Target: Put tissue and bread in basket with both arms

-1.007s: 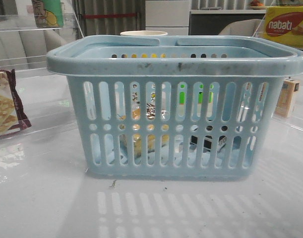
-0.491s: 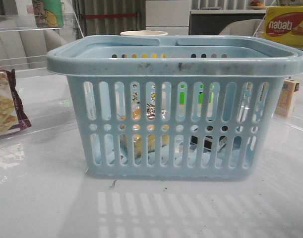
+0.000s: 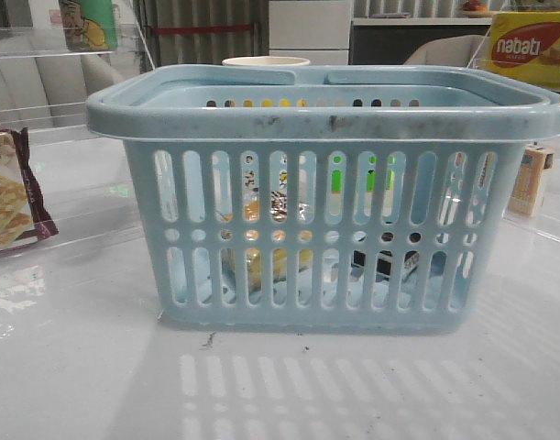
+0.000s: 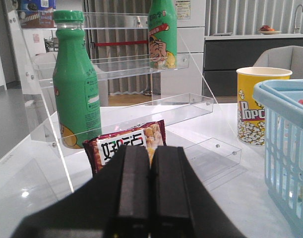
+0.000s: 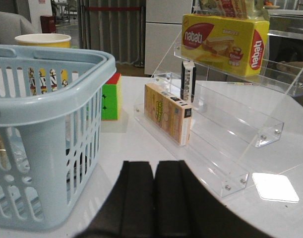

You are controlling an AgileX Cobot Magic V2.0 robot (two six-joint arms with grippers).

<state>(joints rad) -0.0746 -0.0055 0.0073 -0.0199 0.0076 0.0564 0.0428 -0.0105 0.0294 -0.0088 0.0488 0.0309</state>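
Basket: the large light blue plastic basket point(image 3: 325, 197) with slotted sides and a thick scuffed rim is sitting on the white glossy table point(image 3: 78, 367), filling most of the front view; its two handles are lying folded down along the rim.
Bread: the clear crinkly packet with golden-yellow contents and dark print point(image 3: 270, 238) is showing only in strips through the slots, inside the basket towards its left half, seemingly resting on the floor.
Tissue: the small low black-and-white packet point(image 3: 389, 266) is lying inside the basket towards the right, low down; the slats are cutting it into slivers (its outline is hard to make out).
Left gripper: the black left gripper point(image 4: 150, 218) is appearing only in its own wrist view, its two fingers pressed flat together with nothing between them, pointing at a maroon-edged cracker packet point(image 4: 126, 146) and a green plastic bottle point(image 4: 77, 84) on a clear acrylic shelf point(image 4: 156, 106).
Right gripper: the black right gripper point(image 5: 154, 218) is likewise closed tight on nothing, beside the basket's outer wall.
Hidden from the front: neither arm is entering the front view.
Clearer in wrist views: a yellow popcorn cup point(image 4: 258, 111), a colourful puzzle cube point(image 5: 111, 96), and a yellow wafer box point(image 5: 223, 39) in full (cropped in the front view).
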